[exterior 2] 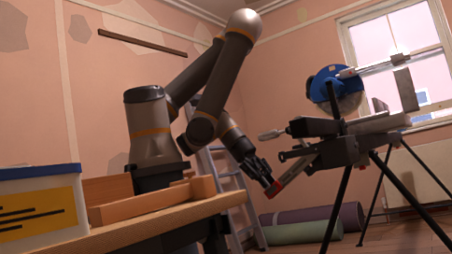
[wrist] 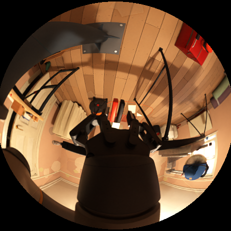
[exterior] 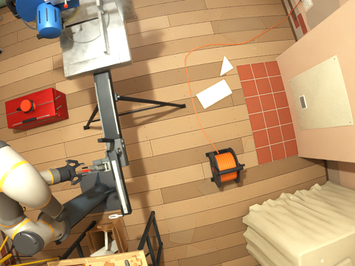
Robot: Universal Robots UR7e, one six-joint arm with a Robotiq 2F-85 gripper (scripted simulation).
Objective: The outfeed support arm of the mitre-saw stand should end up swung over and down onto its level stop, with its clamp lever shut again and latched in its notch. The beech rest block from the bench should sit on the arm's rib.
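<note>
The clamp lever (exterior 2: 293, 175) hangs slanted down from the stand, ending in a red tip (exterior 2: 273, 188) (exterior: 85, 170) (wrist: 114, 110). My gripper (exterior: 76, 171) (exterior 2: 265, 179) (wrist: 117, 118) is open, with its fingers on either side of that red tip and holding nothing. The outfeed support arm (exterior: 120, 183) (exterior 2: 327, 151) lies along the end of the stand's rail. Beech blocks (exterior 2: 144, 198) lie on the bench in the foreground, beside my base.
The mitre saw (exterior: 48, 20) (exterior 2: 334, 88) sits at the far end of the stand's table (exterior: 91, 37). A red toolbox (exterior: 35, 108) lies on the floor to one side, and an orange cable reel (exterior: 226, 167) to the other. The stand's legs (exterior 2: 387, 186) spread below.
</note>
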